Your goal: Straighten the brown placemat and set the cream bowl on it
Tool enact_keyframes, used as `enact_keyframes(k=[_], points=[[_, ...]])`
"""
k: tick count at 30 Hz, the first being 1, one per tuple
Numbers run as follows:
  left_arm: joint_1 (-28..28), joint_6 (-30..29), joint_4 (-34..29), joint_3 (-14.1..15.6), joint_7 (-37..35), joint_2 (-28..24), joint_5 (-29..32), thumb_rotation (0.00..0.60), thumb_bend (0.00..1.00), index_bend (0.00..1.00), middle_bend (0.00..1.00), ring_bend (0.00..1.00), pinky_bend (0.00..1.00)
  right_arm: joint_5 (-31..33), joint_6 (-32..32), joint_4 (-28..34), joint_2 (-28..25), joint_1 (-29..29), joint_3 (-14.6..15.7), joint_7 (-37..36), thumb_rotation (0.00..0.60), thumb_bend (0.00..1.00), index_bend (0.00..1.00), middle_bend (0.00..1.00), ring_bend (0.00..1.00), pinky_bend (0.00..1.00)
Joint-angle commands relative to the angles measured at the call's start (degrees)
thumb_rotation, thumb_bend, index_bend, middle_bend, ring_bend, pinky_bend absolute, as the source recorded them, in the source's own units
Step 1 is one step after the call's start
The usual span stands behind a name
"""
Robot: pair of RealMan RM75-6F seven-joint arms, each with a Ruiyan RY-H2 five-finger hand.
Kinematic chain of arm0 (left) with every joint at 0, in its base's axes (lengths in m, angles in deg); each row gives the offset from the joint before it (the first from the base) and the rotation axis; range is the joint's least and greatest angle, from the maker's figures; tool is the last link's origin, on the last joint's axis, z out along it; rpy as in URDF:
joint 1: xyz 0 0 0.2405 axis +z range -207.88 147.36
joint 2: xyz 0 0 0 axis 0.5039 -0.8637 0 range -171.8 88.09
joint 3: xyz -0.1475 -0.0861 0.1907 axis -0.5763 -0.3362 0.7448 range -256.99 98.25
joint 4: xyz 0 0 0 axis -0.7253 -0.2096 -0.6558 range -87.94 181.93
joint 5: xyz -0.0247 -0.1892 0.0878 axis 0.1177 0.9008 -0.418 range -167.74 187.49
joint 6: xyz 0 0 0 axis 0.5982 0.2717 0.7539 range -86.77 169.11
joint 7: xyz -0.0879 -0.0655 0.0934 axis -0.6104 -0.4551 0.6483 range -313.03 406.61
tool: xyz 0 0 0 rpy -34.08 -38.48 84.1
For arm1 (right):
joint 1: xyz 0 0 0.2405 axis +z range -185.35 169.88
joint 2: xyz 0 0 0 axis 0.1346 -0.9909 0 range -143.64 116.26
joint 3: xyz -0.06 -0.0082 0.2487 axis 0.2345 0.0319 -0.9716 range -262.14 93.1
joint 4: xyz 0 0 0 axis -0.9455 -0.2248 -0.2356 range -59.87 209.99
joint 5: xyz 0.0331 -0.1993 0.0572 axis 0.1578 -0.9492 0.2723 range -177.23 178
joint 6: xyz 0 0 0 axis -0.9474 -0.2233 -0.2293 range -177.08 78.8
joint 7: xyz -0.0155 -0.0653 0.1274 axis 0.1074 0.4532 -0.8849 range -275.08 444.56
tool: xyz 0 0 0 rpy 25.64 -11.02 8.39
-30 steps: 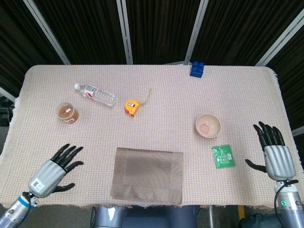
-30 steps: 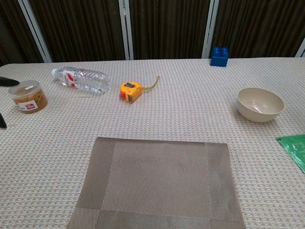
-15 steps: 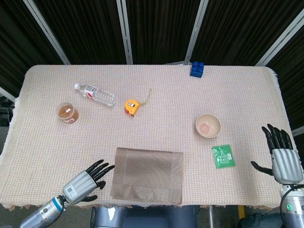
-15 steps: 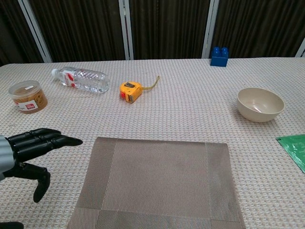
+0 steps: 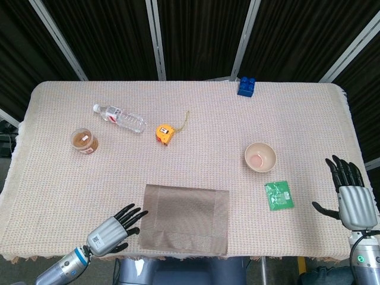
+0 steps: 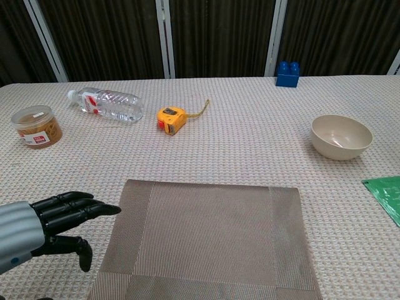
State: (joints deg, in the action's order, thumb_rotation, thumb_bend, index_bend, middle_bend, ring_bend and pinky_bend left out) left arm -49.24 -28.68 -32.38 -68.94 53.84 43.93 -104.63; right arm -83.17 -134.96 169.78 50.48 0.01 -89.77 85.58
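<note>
The brown placemat [image 5: 184,219] [image 6: 206,240] lies flat at the table's near edge, turned slightly off square. The cream bowl [image 5: 260,157] [image 6: 341,136] stands upright on the tablecloth, to the right of the mat and farther back, apart from it. My left hand [image 5: 111,232] [image 6: 59,219] hovers open just off the mat's near-left corner, its fingertips [image 6: 107,210] pointing at the left edge; I cannot tell whether they touch it. At the table's right edge my right hand [image 5: 352,194] is open with fingers spread, well away from the bowl; the chest view does not show it.
A green packet [image 5: 278,195] lies just in front of the bowl. At the back are a water bottle [image 5: 119,118], a yellow tape measure [image 5: 165,133], a brown-filled jar [image 5: 84,141] and a blue block [image 5: 246,86].
My left hand has swept from the left side of the table in to the mat's near-left corner. My right hand has barely moved.
</note>
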Motion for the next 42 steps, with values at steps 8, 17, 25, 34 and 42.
enact_keyframes(k=[8, 17, 25, 34, 42], points=[[-0.8, 2.0, 2.0, 0.8, 1.5, 4.2, 1.3, 0.6, 0.3, 0.41, 0.0, 0.0, 0.0, 0.2, 0.3, -0.3, 0.0, -0.1, -0.3, -0.4, 0.6, 0.0, 0.0, 0.0, 0.0, 0.0], [-1.1, 1.6, 4.3, 0.8, 2.0, 6.1, 2.4, 0.6, 0.32, 0.43, 0.0, 0.0, 0.0, 0.4, 0.6, -0.4, -0.1, -0.3, -0.6, -0.9, 0.6, 0.0, 0.0, 0.0, 0.0, 0.0], [-1.3, 1.4, 6.6, 0.6, 1.9, 8.2, 3.5, 0.6, 0.33, 0.45, 0.0, 0.0, 0.0, 0.5, 0.6, -0.5, -0.3, -0.4, -0.8, -1.4, 0.6, 0.0, 0.0, 0.0, 0.0, 0.0], [-1.7, 1.5, 7.0, 1.5, 1.9, 9.0, 4.0, 0.6, 0.41, 0.51, 0.0, 0.0, 0.0, 0.6, 0.7, -0.5, -0.5, -0.5, -1.1, -2.0, 0.6, 0.0, 0.0, 0.0, 0.0, 0.0], [-1.9, 1.2, 7.1, 2.0, 2.0, 9.2, 4.5, 0.6, 0.43, 0.54, 0.0, 0.0, 0.0, 0.4, 0.7, -0.5, -0.5, -0.6, -1.1, -2.0, 0.6, 0.0, 0.0, 0.0, 0.0, 0.0]])
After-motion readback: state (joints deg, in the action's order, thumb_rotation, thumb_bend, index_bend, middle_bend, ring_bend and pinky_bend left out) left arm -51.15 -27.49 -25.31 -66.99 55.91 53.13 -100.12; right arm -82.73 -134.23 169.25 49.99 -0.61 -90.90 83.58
